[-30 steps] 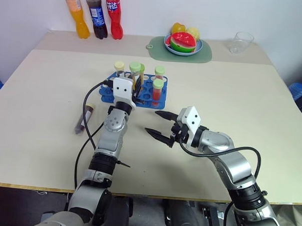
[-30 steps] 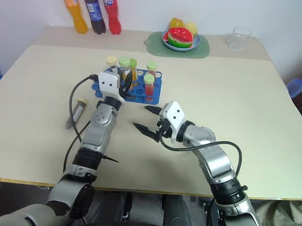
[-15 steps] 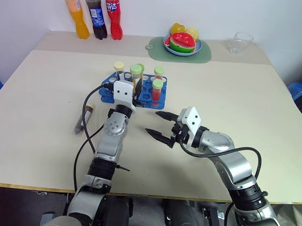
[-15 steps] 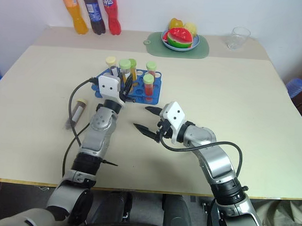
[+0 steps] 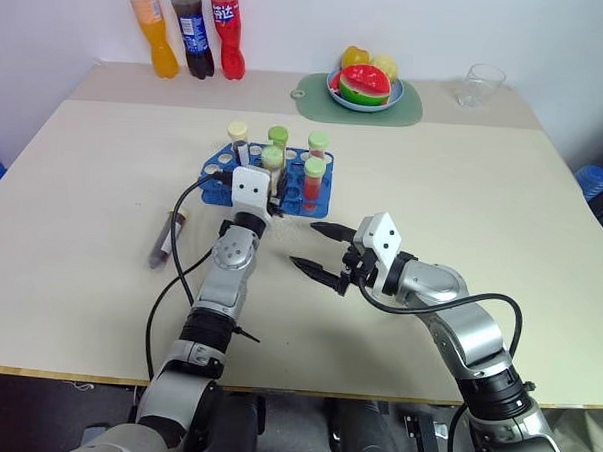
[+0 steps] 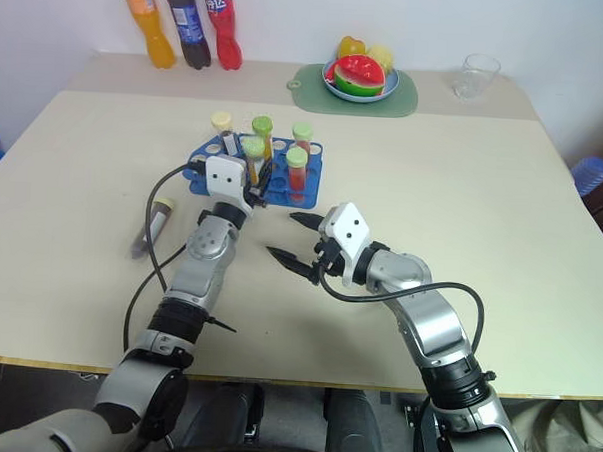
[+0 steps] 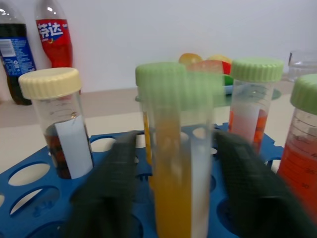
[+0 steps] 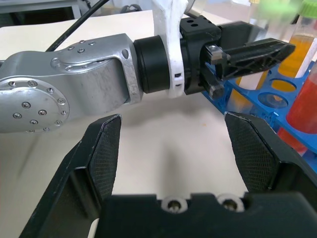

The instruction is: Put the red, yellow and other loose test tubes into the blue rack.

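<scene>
The blue rack [image 5: 215, 178] stands mid-table with several capped tubes upright in it. A green-capped tube of yellow liquid [image 7: 171, 163] stands in a near hole, between the fingers of my left gripper [image 7: 176, 141]. Those fingers are open, with a small gap on each side of the tube. The same tube's cap [image 5: 272, 157] sits just beyond the left wrist. One loose tube [image 5: 167, 238] with dark red contents and a cream cap lies flat on the table left of my left arm. My right gripper [image 5: 303, 244] hovers open and empty right of the left arm, short of the rack.
Three drink bottles [image 5: 198, 36] stand at the back left. A plate of fruit [image 5: 365, 87] on a green mat and a clear glass [image 5: 483, 84] sit along the back. A black cable [image 5: 178, 216] loops off the left wrist toward the loose tube.
My left gripper has opened, and the yellow green-capped tube it held now stands lower in the rack. The right arm has not moved.
</scene>
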You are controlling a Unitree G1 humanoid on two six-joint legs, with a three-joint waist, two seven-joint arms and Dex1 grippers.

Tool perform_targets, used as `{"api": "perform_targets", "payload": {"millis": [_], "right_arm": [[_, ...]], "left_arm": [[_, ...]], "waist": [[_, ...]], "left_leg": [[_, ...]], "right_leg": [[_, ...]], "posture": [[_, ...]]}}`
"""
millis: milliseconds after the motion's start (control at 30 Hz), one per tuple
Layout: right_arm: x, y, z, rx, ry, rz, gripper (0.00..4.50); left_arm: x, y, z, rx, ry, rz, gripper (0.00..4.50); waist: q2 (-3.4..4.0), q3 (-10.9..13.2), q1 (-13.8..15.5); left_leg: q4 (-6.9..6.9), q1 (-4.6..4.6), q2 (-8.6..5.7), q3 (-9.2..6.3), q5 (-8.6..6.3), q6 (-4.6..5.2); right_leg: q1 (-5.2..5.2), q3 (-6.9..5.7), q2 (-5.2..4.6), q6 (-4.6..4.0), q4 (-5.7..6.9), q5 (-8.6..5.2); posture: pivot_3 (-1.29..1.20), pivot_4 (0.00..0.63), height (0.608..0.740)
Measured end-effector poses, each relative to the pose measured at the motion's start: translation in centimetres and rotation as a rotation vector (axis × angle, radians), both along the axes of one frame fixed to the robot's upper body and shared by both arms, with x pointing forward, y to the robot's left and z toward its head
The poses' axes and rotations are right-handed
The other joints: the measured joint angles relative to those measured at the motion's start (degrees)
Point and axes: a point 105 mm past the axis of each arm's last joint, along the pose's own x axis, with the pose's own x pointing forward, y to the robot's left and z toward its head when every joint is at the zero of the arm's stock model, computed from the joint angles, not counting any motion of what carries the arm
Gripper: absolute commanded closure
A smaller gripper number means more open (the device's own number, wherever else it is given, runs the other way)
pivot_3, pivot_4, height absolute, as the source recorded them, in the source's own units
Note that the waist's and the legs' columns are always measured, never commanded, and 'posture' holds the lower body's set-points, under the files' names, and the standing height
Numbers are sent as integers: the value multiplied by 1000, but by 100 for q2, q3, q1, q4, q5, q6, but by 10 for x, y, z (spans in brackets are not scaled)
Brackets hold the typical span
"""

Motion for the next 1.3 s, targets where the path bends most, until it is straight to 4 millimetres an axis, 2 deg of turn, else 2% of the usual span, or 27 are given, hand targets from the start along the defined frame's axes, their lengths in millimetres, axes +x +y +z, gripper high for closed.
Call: {"api": "perform_targets", "payload": {"millis": [33, 100, 167, 333, 400, 433, 467, 567, 700, 800, 933, 1067, 1167, 1300], "right_arm": [[0, 0, 0, 0, 0, -1, 822], [0, 0, 0, 0, 0, -5, 822], [0, -1, 2, 2, -5, -9, 822], [1, -7, 7, -5, -23, -28, 822], [2, -8, 7, -3, -25, -30, 822], [2, -8, 7, -2, -24, -28, 822], [1, -8, 8, -2, -25, -25, 822], [2, -7, 8, -3, -22, -12, 822], [-3, -4, 13, -24, -3, 82, 822], [-9, -6, 14, -57, 12, 145, 822], [-11, -3, 19, -60, 0, 182, 822], [-11, -3, 19, -61, -3, 182, 822], [-12, -1, 17, -61, 1, 177, 822], [-16, 0, 14, -59, -1, 171, 822]], "left_arm": [[-1, 2, 1, -7, -5, 3, 69], [-6, 9, 13, -30, -41, 10, 69], [-13, 22, 34, -54, -94, 27, 69], [-36, 79, 115, -53, -235, 74, 69], [-38, 99, 129, 5, -181, 90, 69], [-36, 107, 129, 45, -110, 98, 69], [-34, 118, 124, 99, -17, 112, 69], [-33, 151, 82, 241, 377, 159, 69], [-46, 175, 34, 266, 792, 145, 69], [-57, 178, 20, 267, 1030, 105, 69], [-61, 165, 11, 276, 1182, 49, 69], [-64, 166, -7, 307, 1298, 65, 69], [-64, 169, -15, 310, 1341, 80, 891], [-59, 177, -14, 275, 1348, 116, 2835]], "waist": [[0, 0, -2], [0, 0, -11], [0, 1, -40], [0, 0, -106], [0, 0, -112], [0, 0, -118], [1, 0, -128], [1, 3, -155], [-1, 6, -131], [-10, 10, -90], [-10, 10, -112], [-9, 11, -154], [-10, 10, -132], [-10, 10, -118]], "left_leg": [[0, 0, 0, 0, 0, 0], [0, -1, 1, 0, 0, 0], [0, -2, 3, -2, 0, 0], [-1, 2, 9, -3, 0, -1], [-1, 5, 9, -3, 0, 0], [-1, 6, 9, -2, 0, 0], [-3, 9, 10, -2, 0, 0], [-7, 13, 10, -1, -1, 1], [-6, 11, 11, -1, -1, 1], [-5, 5, 11, -5, -1, 1], [-5, 5, 11, -4, 0, 0], [-6, 5, 14, -2, 0, 0], [-6, 4, 15, -2, 0, 0], [-5, 3, 14, 0, 0, 0]], "right_leg": [[0, 0, 0, 0, 0, 0], [-1, 0, 0, 0, 0, 0], [-2, 0, 0, 0, 2, 0], [-1, 1, 6, 0, 6, 0], [-1, 1, 8, -1, 8, 0], [0, 2, 9, 0, 10, -1], [0, 4, 11, 0, 9, -1], [1, 7, 14, 0, 10, -3], [0, 6, 15, 0, 9, -3], [1, 0, 14, -1, 7, -3], [0, 1, 15, -1, 8, -3], [-7, 4, 18, -2, 11, -4], [-8, 4, 19, -2, 11, -4], [-7, 5, 17, -2, 10, -4]], "posture": [[0, 150, 734], [0, 150, 734], [0, 150, 734], [0, 150, 734], [0, 150, 734], [0, 150, 734], [0, 150, 734], [0, 150, 734], [0, 150, 734], [0, 150, 734], [0, 150, 734], [0, 150, 734], [0, 150, 734], [0, 150, 734]]}}
